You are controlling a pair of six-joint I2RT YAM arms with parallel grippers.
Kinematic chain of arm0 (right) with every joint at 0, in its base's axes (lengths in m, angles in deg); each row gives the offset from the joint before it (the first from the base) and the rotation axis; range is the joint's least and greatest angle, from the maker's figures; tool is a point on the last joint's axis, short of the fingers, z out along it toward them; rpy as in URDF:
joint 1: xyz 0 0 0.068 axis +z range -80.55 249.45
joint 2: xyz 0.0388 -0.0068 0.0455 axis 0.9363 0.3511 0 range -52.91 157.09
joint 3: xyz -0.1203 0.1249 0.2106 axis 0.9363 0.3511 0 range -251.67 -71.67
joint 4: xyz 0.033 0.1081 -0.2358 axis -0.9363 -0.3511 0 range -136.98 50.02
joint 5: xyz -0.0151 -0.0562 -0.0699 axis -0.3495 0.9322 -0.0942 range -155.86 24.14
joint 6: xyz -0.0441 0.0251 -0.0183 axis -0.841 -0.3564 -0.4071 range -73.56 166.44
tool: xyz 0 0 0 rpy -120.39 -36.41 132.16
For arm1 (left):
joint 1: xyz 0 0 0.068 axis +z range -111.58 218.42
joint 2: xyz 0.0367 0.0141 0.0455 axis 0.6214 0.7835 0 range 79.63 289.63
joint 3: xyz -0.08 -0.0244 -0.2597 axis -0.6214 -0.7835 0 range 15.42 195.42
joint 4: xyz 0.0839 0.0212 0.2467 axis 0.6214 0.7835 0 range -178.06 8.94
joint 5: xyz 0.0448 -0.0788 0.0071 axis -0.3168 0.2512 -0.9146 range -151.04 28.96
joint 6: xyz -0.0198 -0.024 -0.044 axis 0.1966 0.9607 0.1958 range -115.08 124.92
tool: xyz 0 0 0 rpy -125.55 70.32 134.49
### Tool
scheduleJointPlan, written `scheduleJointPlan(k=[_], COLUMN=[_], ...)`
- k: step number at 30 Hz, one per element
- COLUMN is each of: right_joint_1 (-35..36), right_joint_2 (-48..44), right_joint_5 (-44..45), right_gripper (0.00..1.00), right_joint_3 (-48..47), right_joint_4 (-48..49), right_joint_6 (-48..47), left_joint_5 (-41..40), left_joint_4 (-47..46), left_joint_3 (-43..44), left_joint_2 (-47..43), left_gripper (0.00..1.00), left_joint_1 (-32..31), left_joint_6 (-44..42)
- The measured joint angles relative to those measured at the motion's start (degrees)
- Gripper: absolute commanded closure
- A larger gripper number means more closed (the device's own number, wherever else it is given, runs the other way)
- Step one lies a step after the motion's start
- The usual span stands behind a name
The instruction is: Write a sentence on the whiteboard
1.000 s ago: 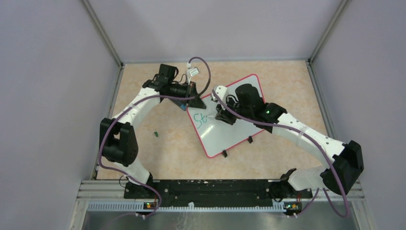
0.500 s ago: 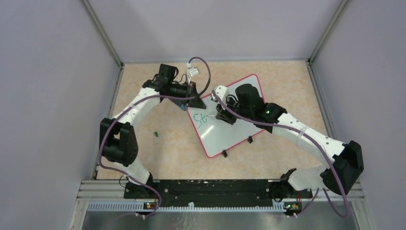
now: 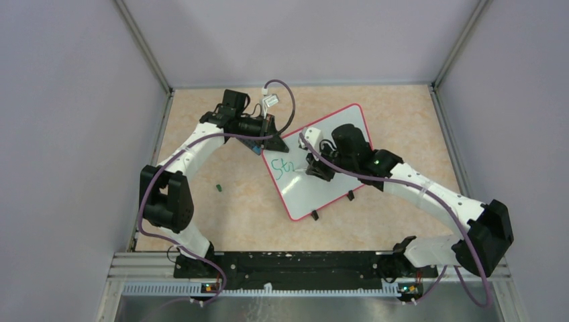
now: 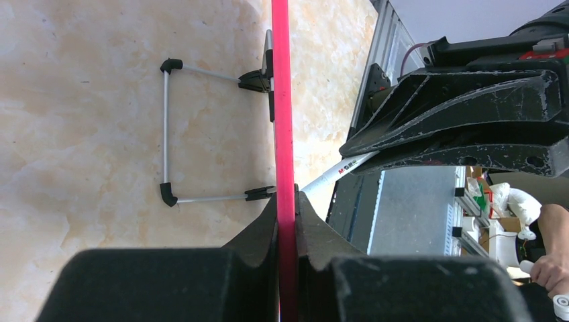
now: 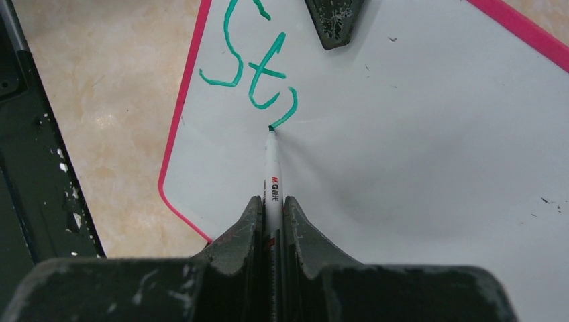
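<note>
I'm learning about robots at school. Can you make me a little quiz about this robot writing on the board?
1. True or false: the right gripper holds a marker whose tip touches the whiteboard.
2. What colour is the writing? A red, B green, C black.
3. Which thing does the left gripper clamp by its edge?
Key: 1 true; 2 B; 3 the whiteboard.

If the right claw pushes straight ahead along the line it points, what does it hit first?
The whiteboard: the marker held in the right claw seems to touch it with its tip, just below the green letters.
</note>
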Motion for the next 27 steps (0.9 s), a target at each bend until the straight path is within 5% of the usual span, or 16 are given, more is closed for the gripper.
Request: scheduleJointPlan(k=[27], right_joint_1=[-1.81], right_joint_2=[0.70], right_joint_5=[1.42], right_gripper=[1.00], right_joint_3=[-3.82], right_joint_4=[-0.02], right_joint_6=[0.44], left_joint_5=[0.02], left_joint_4=[0.00], left_joint_3=[0.00], left_joint_2=[0.00], left_gripper=[1.00], left_joint_1=[0.00], left_joint_6=[0.02])
